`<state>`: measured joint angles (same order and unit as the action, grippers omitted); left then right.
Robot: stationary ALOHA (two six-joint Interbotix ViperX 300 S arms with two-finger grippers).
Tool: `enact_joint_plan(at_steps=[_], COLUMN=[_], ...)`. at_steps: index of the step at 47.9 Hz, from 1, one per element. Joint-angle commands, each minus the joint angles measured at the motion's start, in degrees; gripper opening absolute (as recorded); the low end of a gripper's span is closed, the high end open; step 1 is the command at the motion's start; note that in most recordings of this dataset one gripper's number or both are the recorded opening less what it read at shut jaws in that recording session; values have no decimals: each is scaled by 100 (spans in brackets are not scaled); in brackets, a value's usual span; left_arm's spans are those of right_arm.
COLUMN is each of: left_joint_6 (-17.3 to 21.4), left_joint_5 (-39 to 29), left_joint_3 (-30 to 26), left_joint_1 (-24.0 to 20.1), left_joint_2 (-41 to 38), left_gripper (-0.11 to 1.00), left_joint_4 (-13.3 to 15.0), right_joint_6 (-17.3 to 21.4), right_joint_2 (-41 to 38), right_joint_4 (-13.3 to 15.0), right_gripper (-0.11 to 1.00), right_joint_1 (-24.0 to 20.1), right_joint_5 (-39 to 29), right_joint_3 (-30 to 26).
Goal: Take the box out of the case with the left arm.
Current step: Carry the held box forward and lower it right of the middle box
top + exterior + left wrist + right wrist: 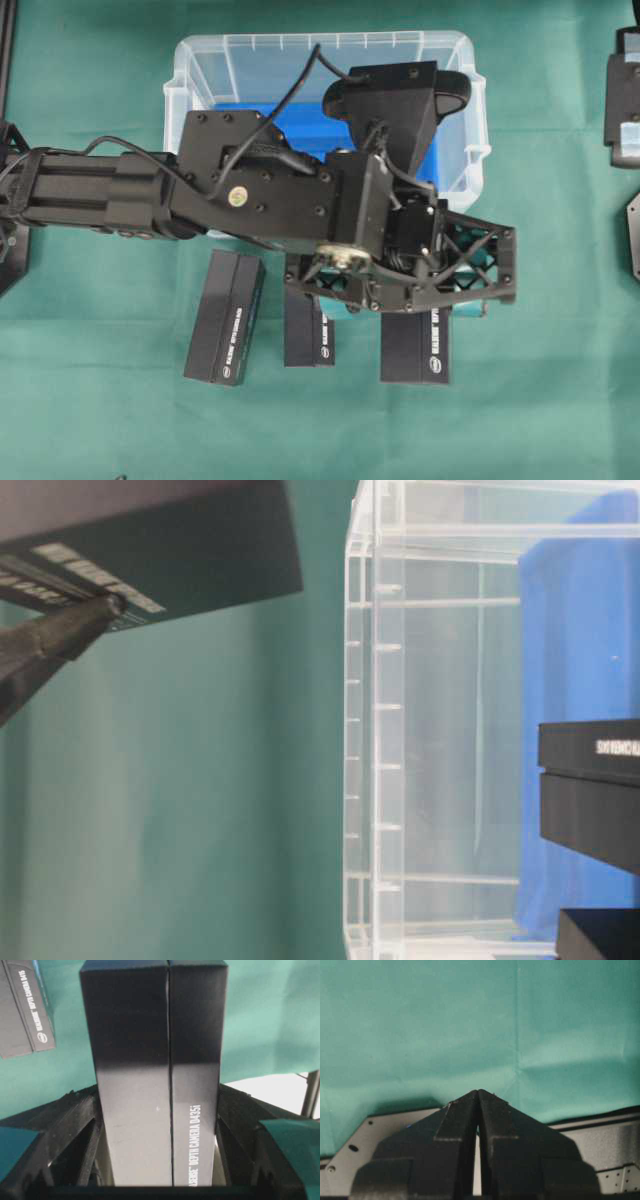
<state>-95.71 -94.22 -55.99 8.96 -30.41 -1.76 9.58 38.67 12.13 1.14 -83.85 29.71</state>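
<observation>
Cardboard box (155, 1085), judged light, stiff and smooth-sided, is held across its long faces by the left tool (157, 1160), clear of the case (200, 60).

Green cloth (560, 400) over the table.

Case (200, 75) sits at the far middle of the table (90, 400). Left arm (120, 190) reaches in from the left, crossing the case's near edge. Three boxes in a row before the case: left box (224, 318), middle box (308, 340), right box (415, 345) under the left gripper (465, 290), between its fingers.
</observation>
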Motion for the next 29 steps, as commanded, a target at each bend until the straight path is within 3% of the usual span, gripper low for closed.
enact_joint_plan(at_steps=[1, 29], left_joint_6=[-9, -9], left_joint_5=[9, 62], left_joint_3=[-26, 176], left_joint_1=[9, -9], left_joint_2=[211, 299], left_gripper=[62, 62], left_joint_4=[-26, -26], right_joint_6=[18, 18], right_joint_2=[9, 9], right_joint_4=[18, 18], right_gripper=[1, 1], right_joint_1=[9, 9], right_joint_5=[9, 18], right_joint_3=[-62, -62])
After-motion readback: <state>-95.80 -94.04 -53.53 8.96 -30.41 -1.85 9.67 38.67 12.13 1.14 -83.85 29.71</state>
